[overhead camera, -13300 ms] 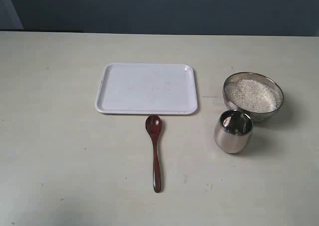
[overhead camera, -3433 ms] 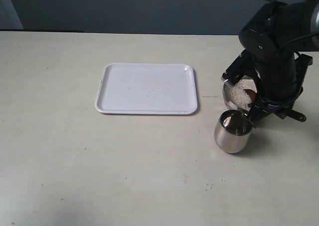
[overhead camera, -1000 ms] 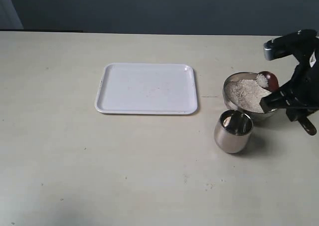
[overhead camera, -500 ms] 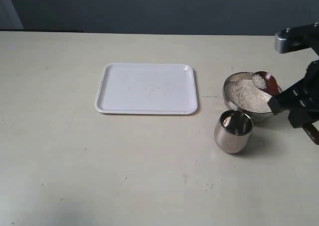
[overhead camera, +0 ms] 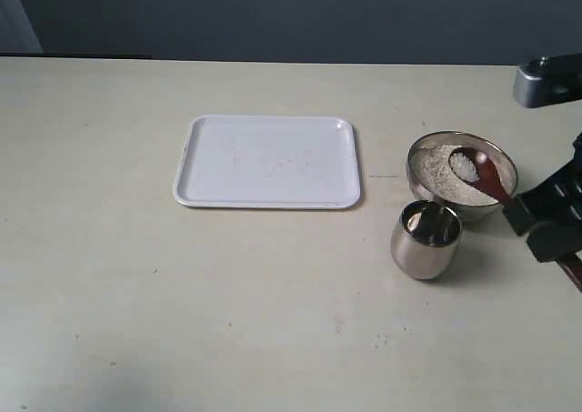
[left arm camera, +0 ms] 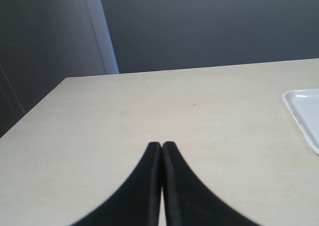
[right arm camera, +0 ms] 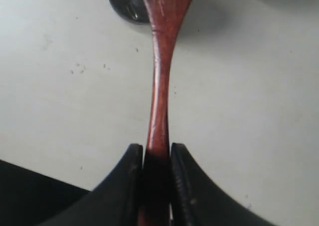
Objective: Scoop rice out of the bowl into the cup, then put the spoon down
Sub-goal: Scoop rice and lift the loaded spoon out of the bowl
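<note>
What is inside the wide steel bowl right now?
White rice fills the bowl, and the spoon holds its head over it, loaded with a small heap of grains. The rice covers the bowl's bottom, so anything beneath it cannot be seen.

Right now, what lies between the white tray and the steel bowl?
Nothing. In the exterior view the strip of table between the tray and the bowl is bare; the cup stands nearer the camera, off that line.
</note>
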Controlling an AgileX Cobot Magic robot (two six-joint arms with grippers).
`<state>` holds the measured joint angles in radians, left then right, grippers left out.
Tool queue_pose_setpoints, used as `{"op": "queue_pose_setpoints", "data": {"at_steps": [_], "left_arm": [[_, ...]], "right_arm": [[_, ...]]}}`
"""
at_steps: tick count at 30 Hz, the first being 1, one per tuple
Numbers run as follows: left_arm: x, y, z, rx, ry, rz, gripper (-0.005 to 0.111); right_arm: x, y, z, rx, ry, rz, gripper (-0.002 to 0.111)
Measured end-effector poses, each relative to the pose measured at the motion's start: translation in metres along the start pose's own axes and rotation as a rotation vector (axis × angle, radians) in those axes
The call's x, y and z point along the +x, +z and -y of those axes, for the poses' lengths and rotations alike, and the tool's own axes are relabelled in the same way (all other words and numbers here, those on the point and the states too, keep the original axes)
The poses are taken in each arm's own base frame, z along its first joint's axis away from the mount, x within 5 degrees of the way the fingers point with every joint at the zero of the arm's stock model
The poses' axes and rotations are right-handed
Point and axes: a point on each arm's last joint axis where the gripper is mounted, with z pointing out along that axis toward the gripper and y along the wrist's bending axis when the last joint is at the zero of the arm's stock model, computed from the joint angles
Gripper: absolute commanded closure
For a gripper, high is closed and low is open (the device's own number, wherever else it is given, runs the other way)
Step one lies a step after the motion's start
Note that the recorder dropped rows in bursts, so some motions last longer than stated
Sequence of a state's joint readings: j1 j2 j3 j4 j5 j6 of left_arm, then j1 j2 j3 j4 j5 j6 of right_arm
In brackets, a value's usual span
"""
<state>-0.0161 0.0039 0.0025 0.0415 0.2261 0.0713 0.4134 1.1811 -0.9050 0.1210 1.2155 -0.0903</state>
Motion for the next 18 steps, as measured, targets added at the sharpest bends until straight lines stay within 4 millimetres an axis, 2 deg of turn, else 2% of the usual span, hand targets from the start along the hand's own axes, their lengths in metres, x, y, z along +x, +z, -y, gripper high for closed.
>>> {"op": "queue_pose_setpoints", "data": {"at_steps": [4,8,18], "left_arm": [[0.0,0.0,0.0,0.0,0.0,0.0,0.106],[0.0,0.0,0.0,0.0,0.0,0.0,0.106],[0.0,0.0,0.0,0.0,0.0,0.0,0.106]], "right_arm": [[0.016,0.016,0.001,-0.005,-0.015,-0.07,0.109],[0.025,0.018,0.001,-0.006,-0.029,-0.07,0.109],[0.019,0.015,0.001,0.006,-0.07,0.031,0.109]]}}
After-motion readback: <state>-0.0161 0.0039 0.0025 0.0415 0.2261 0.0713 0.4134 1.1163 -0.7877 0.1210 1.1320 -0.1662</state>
